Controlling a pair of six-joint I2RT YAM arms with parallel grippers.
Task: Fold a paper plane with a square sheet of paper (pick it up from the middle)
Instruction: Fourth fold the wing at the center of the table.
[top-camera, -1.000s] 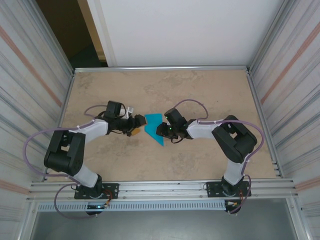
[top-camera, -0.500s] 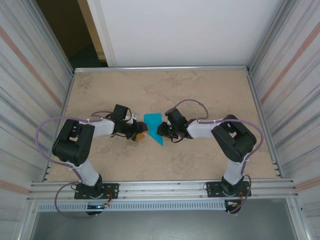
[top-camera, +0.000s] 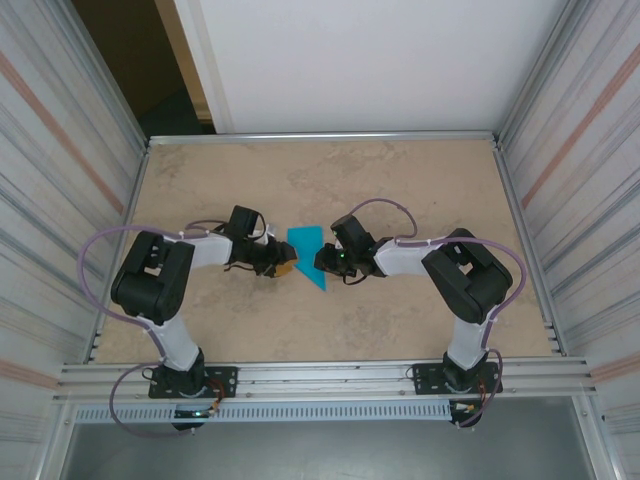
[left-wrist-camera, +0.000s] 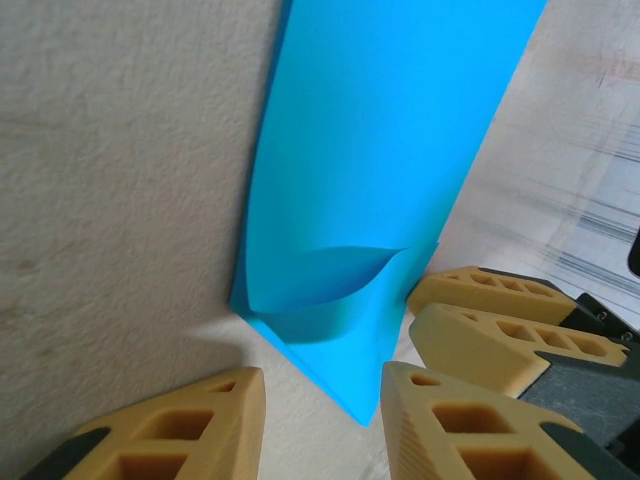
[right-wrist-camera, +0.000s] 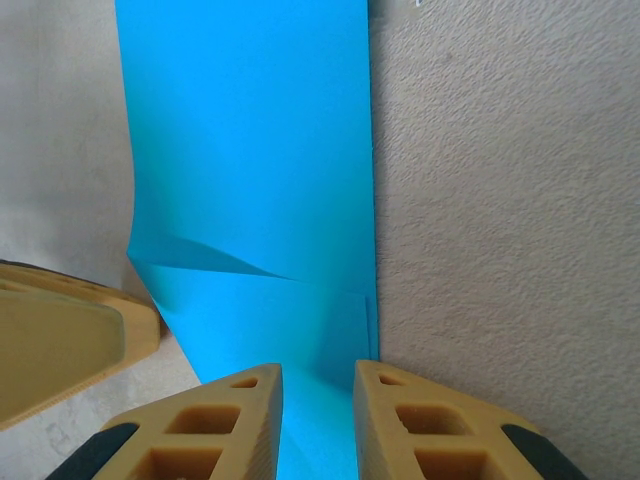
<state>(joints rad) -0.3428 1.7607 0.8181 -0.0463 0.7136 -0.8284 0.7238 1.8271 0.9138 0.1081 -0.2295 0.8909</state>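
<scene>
The beige desk (top-camera: 400, 180) carries the square sheet of paper (top-camera: 307, 250), partly folded to a point and lying between the two sets of fingers. The left fingers (top-camera: 285, 268) are released, with the sheet's corner in their gap. The right fingers (right-wrist-camera: 270, 395) are narrowly released and straddle the sheet's edge.

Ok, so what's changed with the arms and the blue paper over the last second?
The left gripper moved right and slightly nearer, up to the square sheet of paper's left edge. Its fingers narrowed either side of a corner without closing. The right gripper stayed at the paper's right edge, and the paper itself stayed put.
</scene>
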